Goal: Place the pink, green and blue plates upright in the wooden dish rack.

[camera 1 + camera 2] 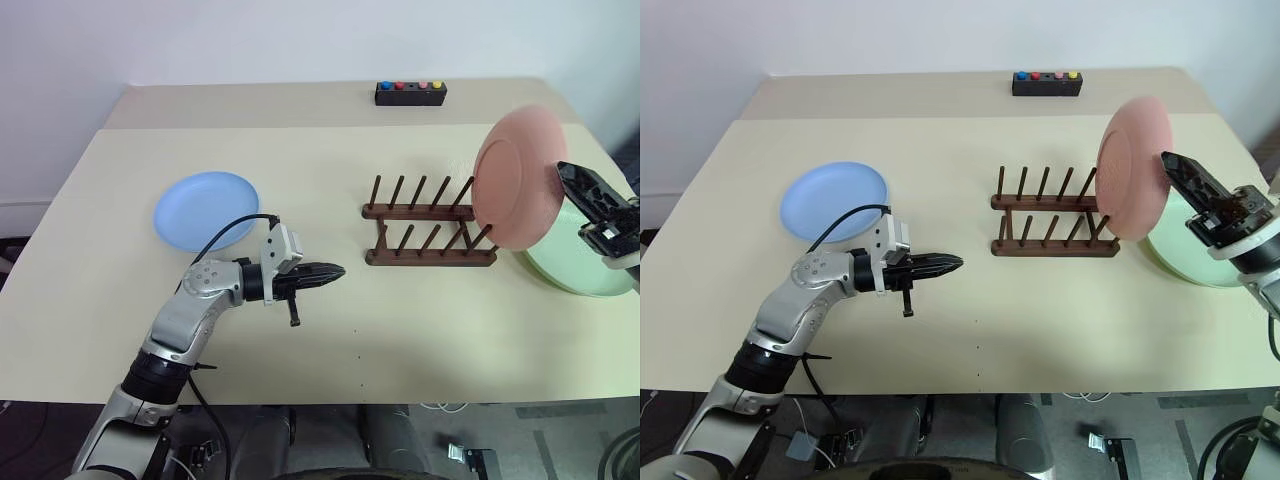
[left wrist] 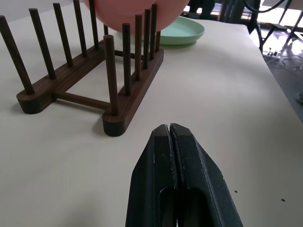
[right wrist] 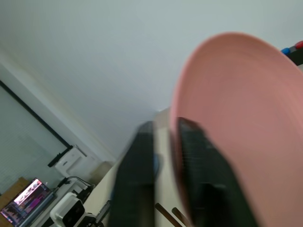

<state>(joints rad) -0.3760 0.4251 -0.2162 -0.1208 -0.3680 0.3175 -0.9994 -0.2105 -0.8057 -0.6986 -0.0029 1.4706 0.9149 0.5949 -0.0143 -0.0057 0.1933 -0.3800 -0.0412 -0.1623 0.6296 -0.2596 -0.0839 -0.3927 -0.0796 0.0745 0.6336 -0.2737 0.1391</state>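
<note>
The blue plate (image 1: 206, 209) lies flat on the worktop (image 1: 420, 320) at the left. Near it, the left hand (image 1: 322, 273) is clenched on nothing. The rack (image 1: 430, 232) stands in the middle. The pink plate (image 1: 520, 177) stands upright at its right end. It looks light, stiff and slippery, so its thin rim is the best place to hold. The right hand (image 1: 1175, 170) has its fingers loose around that rim. The green plate (image 1: 570, 262) lies behind.

The beige table (image 1: 420, 330) carries the wooden dish rack (image 1: 430, 232); left of the rack lies the blue plate (image 1: 205, 209), right the green plate (image 1: 575, 262), behind it a black button box (image 1: 410, 93).
</note>
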